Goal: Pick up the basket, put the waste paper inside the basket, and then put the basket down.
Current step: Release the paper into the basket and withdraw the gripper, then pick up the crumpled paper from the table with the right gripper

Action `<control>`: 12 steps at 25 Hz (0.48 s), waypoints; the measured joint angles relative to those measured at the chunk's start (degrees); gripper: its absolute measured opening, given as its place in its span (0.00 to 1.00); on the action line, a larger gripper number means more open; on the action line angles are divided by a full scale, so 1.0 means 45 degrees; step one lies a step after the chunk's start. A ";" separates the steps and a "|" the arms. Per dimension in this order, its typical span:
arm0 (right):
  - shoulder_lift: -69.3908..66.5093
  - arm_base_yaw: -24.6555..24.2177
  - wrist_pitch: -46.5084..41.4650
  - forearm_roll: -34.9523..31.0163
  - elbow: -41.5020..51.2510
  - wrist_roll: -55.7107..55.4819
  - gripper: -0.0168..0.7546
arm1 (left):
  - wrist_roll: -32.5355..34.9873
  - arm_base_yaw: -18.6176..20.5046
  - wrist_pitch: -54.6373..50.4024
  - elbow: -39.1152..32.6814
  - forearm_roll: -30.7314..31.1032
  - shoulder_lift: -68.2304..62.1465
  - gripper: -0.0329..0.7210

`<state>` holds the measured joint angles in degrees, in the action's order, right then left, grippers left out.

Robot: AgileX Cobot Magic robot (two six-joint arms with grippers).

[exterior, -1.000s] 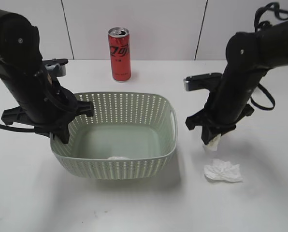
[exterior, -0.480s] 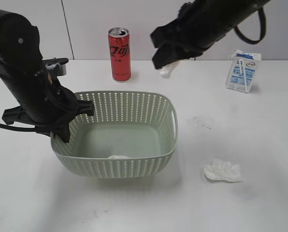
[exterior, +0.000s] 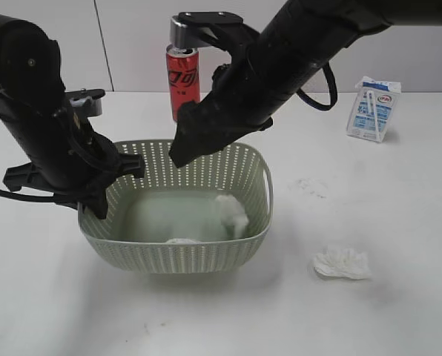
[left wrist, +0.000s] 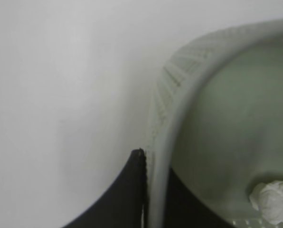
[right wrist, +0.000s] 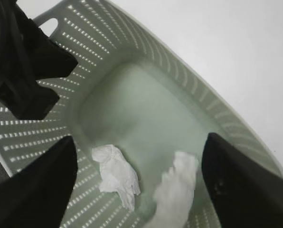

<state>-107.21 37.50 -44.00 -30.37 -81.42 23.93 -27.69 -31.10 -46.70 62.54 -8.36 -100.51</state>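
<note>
The pale green basket (exterior: 178, 256) sits mid-table, and my left gripper (exterior: 102, 194) is shut on its left rim. The left wrist view shows the jaws (left wrist: 155, 164) pinching the rim (left wrist: 179, 76). My right gripper (exterior: 181, 153) hangs open and empty over the basket (right wrist: 146, 42), jaws spread (right wrist: 139, 138). One waste paper wad (right wrist: 115, 173) lies on the basket floor by the near wall (exterior: 181, 241) and also shows in the left wrist view (left wrist: 274, 199). A second wad (exterior: 232, 211), blurred, is dropping inside the basket (right wrist: 177, 190). A third wad (exterior: 342, 262) lies on the table to the right.
A red drink can (exterior: 182, 81) stands behind the basket, partly behind my right arm. A white-and-blue carton (exterior: 373, 107) stands at the back right. The white table (exterior: 369, 193) meets a pale wall at the back.
My right gripper lifted a wad from the table on the right, swung left over the basket and opened. The wad is now falling into the basket. The left arm and basket stayed put.
</note>
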 joint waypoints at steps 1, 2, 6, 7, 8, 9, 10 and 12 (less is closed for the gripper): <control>0.0034 -0.0016 -0.0127 0.0132 -0.0094 0.0000 0.83 | 0.0000 0.0000 0.0000 0.0000 0.0000 0.0000 0.02; 0.0091 -0.0053 -0.0383 0.0368 -0.0256 -0.0150 0.83 | 0.0000 0.0000 0.0000 0.0000 0.0000 0.0000 0.02; 0.0479 -0.0435 -0.2345 0.2517 -0.1181 -0.1744 0.83 | 0.0024 0.0000 -0.0010 0.0000 0.0000 0.0000 0.02; 0.0601 -0.0681 -0.2990 0.3014 -0.1266 -0.2066 0.83 | 0.0024 0.0000 -0.0010 0.0000 0.0000 0.0000 0.02; 0.0744 -0.0993 -0.3564 0.3377 -0.1290 -0.2249 0.83 | 0.0024 0.0000 -0.0010 0.0000 0.0000 0.0000 0.02; 0.0867 -0.1282 -0.4268 0.3579 -0.1273 -0.2382 0.83 | 0.0024 0.0000 -0.0010 0.0000 0.0000 0.0000 0.02; 0.0952 -0.1637 -0.4869 0.3711 -0.1176 -0.2434 0.82 | 0.0024 0.0000 -0.0010 0.0000 0.0000 0.0000 0.02; 0.1113 -0.2235 -0.5384 0.3823 -0.0783 -0.2549 0.80 | 0.0024 0.0000 -0.0010 0.0000 0.0000 0.0000 0.02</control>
<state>-102.20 27.44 -68.22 -13.17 -84.95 12.46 -27.59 -31.10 -46.74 62.54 -8.36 -100.51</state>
